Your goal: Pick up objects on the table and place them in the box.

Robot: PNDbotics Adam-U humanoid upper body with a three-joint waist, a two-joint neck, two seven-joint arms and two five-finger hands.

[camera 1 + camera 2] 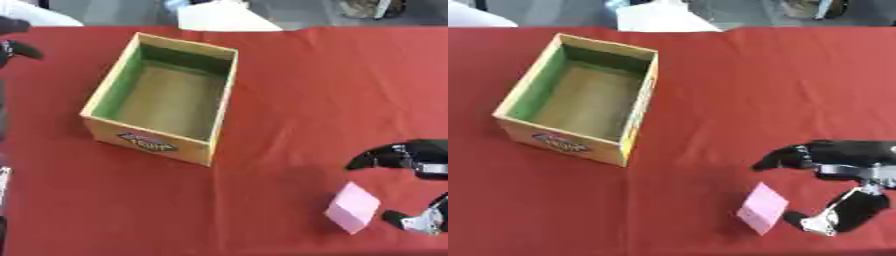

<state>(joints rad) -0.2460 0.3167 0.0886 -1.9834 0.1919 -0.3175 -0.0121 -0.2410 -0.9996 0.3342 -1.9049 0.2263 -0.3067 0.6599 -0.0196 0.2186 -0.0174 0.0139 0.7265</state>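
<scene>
A small pink block (761, 207) stands tilted on the red tablecloth (737, 85), near the front right. My right hand (855, 160) is just right of it and open: its fingers (785, 157) arch above the block and its thumb (833, 215) reaches in from below, close beside the block. The wooden box (149, 137), green inside and open on top, sits at the left centre with nothing visible in it. A dark part of my left hand (17, 49) shows at the upper left edge.
A white object (227, 17) lies beyond the table's far edge. Bare red cloth stretches between the box and the pink block. A pale strip (3, 182) shows at the left edge.
</scene>
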